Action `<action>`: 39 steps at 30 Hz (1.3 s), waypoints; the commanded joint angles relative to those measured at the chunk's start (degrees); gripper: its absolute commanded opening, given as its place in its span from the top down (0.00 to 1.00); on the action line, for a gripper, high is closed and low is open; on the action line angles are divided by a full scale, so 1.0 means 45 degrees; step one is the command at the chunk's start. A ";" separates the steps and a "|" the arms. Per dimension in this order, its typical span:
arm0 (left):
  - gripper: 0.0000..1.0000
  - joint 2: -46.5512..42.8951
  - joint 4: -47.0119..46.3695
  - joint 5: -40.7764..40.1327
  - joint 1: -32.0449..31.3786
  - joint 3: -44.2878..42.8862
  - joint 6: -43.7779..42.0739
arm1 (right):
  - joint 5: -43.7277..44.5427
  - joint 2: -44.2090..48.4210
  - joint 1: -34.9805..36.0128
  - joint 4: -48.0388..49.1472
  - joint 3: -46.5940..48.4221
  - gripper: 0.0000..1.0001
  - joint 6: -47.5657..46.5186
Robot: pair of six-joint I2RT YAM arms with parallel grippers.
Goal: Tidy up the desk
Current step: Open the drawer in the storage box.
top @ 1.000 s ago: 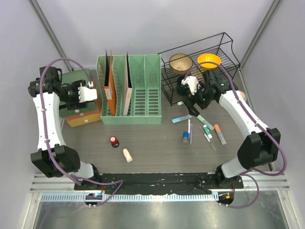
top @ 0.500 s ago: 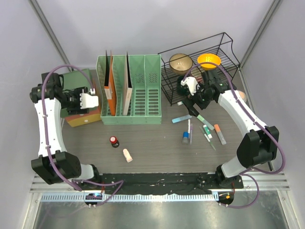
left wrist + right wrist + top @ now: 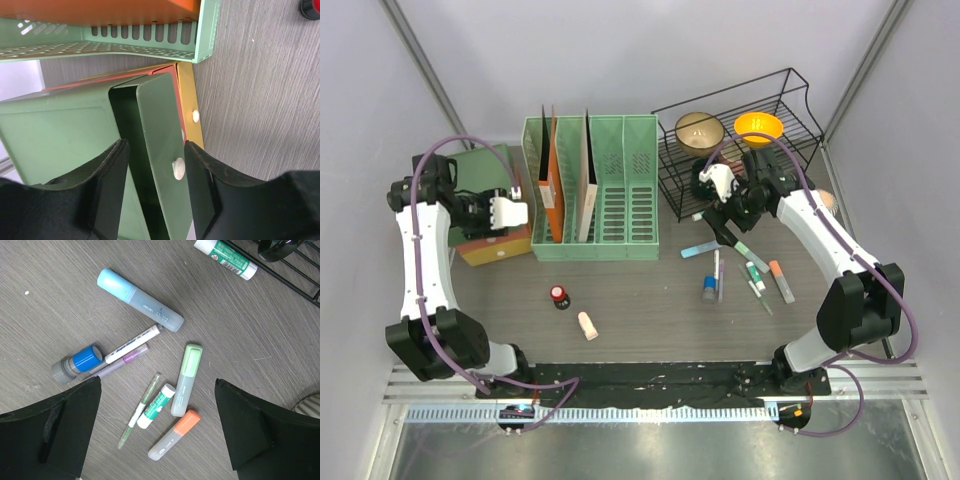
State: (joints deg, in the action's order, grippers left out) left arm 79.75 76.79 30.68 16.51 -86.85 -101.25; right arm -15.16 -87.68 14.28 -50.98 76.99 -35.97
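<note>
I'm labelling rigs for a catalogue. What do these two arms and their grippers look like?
Both the left arm and right arm have white links between black joints, each trailed by a looping purple cable. The left gripper and right gripper have broad matte-black fingers; white housings sit behind them.

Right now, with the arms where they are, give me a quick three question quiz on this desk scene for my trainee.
1. True or false: the right gripper is shut on a marker.
2. What lies between the left gripper's jaws? A) the green folder's edge B) a stapler C) a glue stick
3. How many bowls sit in the black wire rack?
Key: 1 false, it hangs open above the pens; 2 A; 3 two, one brown and one orange.
</note>
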 commanded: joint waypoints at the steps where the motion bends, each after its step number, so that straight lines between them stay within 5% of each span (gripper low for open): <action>1: 0.50 0.0228 0.3951 0.0254 0.0022 0.0061 -0.0331 | -0.0011 0.0031 0.0049 0.0255 -0.0019 0.00 -0.0172; 10: 0.70 0.0560 0.3950 -0.0117 0.0002 0.0217 -0.0390 | 0.0009 -0.0125 0.0049 0.0333 -0.0078 0.00 -0.0191; 23: 0.81 0.0834 0.4087 -0.0567 -0.0075 0.0413 -0.0020 | 0.0068 -0.0203 0.0029 0.0372 -0.0195 0.00 -0.0191; 33: 0.98 -0.1058 0.4067 -0.0860 -0.0388 0.2168 -0.0312 | 0.0048 -0.0223 0.0029 0.0470 -0.0215 0.00 -0.0191; 39: 1.00 -0.2036 0.4068 -0.0802 -0.0447 0.3010 -0.0585 | 0.0048 -0.0164 0.0029 0.0450 -0.0293 0.00 -0.0211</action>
State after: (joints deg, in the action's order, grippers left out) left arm 73.36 75.31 27.09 15.11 -75.50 -101.16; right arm -15.11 -88.88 14.28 -50.52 76.07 -36.16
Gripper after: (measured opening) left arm 0.167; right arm 0.995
